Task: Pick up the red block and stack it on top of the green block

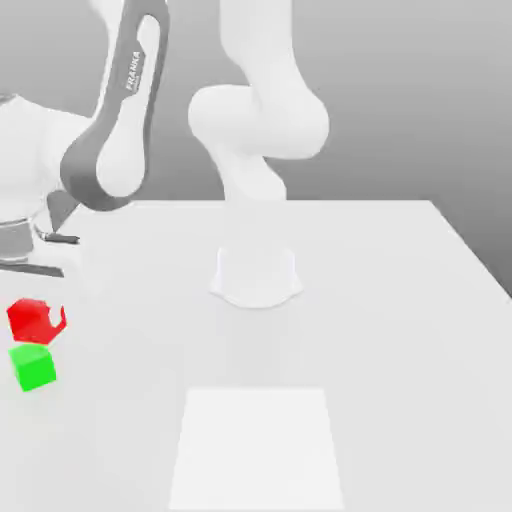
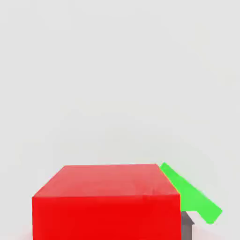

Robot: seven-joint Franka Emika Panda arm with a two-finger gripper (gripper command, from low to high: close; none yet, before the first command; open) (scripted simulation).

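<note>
The red block (image 1: 28, 318) sits directly above the green block (image 1: 33, 368) at the exterior view's far left, their faces nearly meeting; I cannot tell whether they touch. My gripper (image 1: 45, 318) comes down from the hand above and is shut on the red block, with a pale finger covering part of its right side. In the hand view the red block (image 2: 105, 201) is large and close. The green block (image 2: 192, 197) shows as a slanted strip past its edge, with a grey part of my gripper beneath it.
The arm's white base (image 1: 256, 275) stands in the middle of the white table (image 1: 400, 350). A paler square patch (image 1: 256, 445) lies on the table near the front edge. The blocks are close to the table's left side.
</note>
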